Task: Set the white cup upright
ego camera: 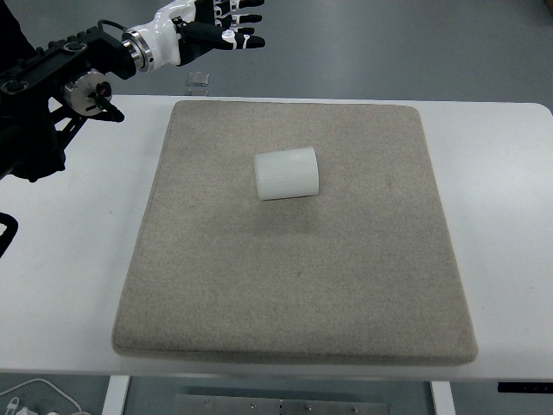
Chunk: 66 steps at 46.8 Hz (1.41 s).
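Observation:
A white ribbed cup [287, 174] lies on its side on the grey felt mat [294, 285], a little behind the mat's middle. My left hand [220, 24] hangs high over the table's back left edge, well away from the cup to its upper left. Its fingers are spread and nothing is in them. The black left arm [52, 95] runs in from the left edge. My right arm is out of the picture.
The mat covers most of the white table [510, 199]. A small clear object [198, 79] sits at the table's back edge under the left hand. Cables [26, 402] hang below the table's front left corner.

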Motion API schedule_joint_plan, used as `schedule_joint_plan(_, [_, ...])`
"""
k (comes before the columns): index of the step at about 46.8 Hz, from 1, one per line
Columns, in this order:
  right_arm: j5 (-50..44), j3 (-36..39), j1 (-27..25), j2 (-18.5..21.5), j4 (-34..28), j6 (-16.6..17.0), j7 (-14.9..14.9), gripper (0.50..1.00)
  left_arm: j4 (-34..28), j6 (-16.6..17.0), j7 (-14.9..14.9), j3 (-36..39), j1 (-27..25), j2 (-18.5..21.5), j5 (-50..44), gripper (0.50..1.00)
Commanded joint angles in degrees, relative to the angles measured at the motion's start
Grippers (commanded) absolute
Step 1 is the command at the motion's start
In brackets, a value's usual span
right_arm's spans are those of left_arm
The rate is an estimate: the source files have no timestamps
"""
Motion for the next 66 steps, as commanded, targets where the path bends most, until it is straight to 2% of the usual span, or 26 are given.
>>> schedule_joint_plan(1, [0.0,0.0,0.0,0.0,0.0,0.0,0.0,0.930,-3.2,0.0,0.8,2.1,-1.1,2.4,2.6,0.994])
schedule_joint_plan(7, [0.0,0.0,0.0,0.0,0.0,0.0,0.0,0.930,-8.7,0.7,0.9,3.4,-1.4,5.3,8.2,0.994])
schedule_joint_plan(11, [0.0,0.0,0.0,0.0,0.0,0.0,0.0,0.930,-13.0,1.0,2.4,3.5,-1.2,7.2,12.3,0.994])
schedule_joint_plan(18, [0.0,0.0,0.0,0.0,0.0,0.0,0.0,0.930,-23.8,5.2,10.0,5.0,-1.1,10.4,17.7,0.996])
schedule_joint_plan(24, [0.0,0.0,0.0,0.0,0.0,0.0,0.0,0.930,-31.3,8.6,18.3,6.2,-1.2,11.4,18.1,0.994])
schedule_joint_plan(30, [0.0,0.1,0.0,0.0,0.0,0.0,0.0,0.930,-36.0,13.2,22.7,8.5,-1.3,11.1,18.2,0.992])
schedule_joint_plan(34, [0.0,0.0,0.0,0.0,0.0,0.0,0.0,0.930,-37.1,16.8,23.8,11.1,-2.0,10.3,20.5,0.988])
schedule_joint_plan(37, [0.0,0.0,0.0,0.0,0.0,0.0,0.0,0.930,-37.0,17.8,24.3,12.2,-2.6,9.1,23.2,0.990])
schedule_joint_plan(46, [0.0,0.1,0.0,0.0,-0.1,0.0,0.0,0.930,-35.5,18.8,25.0,14.9,-2.8,5.0,25.6,0.990])
schedule_joint_plan(54, [0.0,0.0,0.0,0.0,0.0,0.0,0.0,0.930,-31.6,19.9,25.7,15.5,-2.8,1.1,29.6,0.988])
schedule_joint_plan(66, [0.0,0.0,0.0,0.0,0.0,0.0,0.0,0.930,-28.7,20.0,25.7,17.2,-2.9,-1.9,30.8,0.988])
